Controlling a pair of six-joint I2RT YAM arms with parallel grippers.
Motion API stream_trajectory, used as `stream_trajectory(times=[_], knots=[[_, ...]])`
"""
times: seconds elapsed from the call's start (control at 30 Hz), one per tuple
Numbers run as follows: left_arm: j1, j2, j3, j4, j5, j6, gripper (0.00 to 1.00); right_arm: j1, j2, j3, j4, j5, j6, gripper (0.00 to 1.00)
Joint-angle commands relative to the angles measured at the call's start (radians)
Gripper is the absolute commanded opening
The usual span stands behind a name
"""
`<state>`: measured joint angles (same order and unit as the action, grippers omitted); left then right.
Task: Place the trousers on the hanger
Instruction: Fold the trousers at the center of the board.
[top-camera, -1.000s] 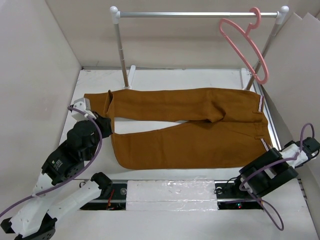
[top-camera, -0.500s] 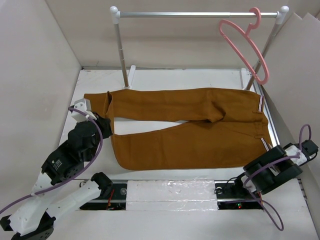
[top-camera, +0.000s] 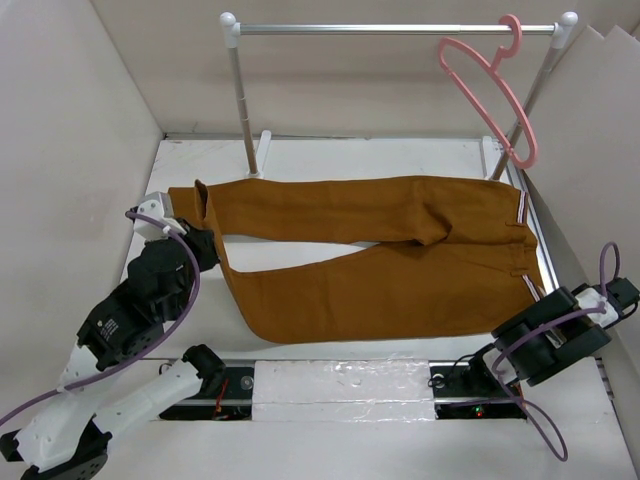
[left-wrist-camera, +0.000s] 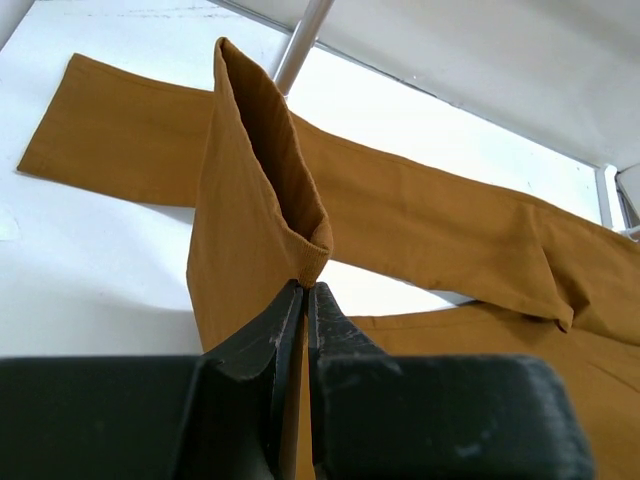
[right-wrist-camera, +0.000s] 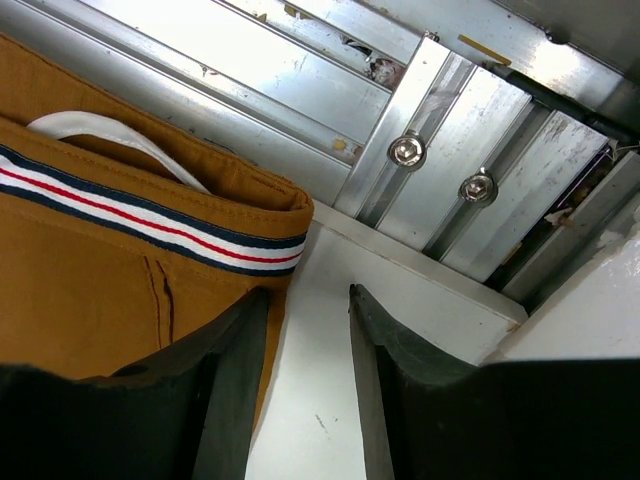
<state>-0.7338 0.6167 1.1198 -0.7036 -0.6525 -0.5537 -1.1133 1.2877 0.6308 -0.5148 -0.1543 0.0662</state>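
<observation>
1. A white worktop (top-camera: 360, 158) is stretching out ahead of me between pale walls, and a silver-and-white clothes rail (top-camera: 400, 29) is standing at its far edge.
2. The pink hanger (top-camera: 525, 152) is hanging by its hook from the right end of that rail, well apart from the cloth below.
3. The rust-brown trousers (top-camera: 400, 290) are lying spread across the worktop, with the waistband to the right and both legs running left.
4. My left gripper (left-wrist-camera: 305, 292) is pinching the hem of the near leg, its fingers closed tight on the cloth. It is holding that cuff raised, so the cuff is standing up in a fold in front of the far leg.
5. My right gripper (right-wrist-camera: 308, 300) is sitting low at the near right corner of the waistband, fingers parted and gripping nothing, with bare worktop showing between them.
6. One of its fingers is lying just beside the striped lining; I cannot tell whether it is touching.
</observation>
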Motion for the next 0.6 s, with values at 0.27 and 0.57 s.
stream_trajectory(times=[0.27,0.57], knots=[[-0.006,-0.018,0.002,0.061,-0.032,-0.002,0.0,-0.006,0.024,0.029,0.075,-0.102,-0.052,0.37],[-0.006,-0.005,0.002,0.082,-0.035,0.014,0.0,-0.006,-0.031,-0.008,0.091,-0.086,-0.043,0.46]])
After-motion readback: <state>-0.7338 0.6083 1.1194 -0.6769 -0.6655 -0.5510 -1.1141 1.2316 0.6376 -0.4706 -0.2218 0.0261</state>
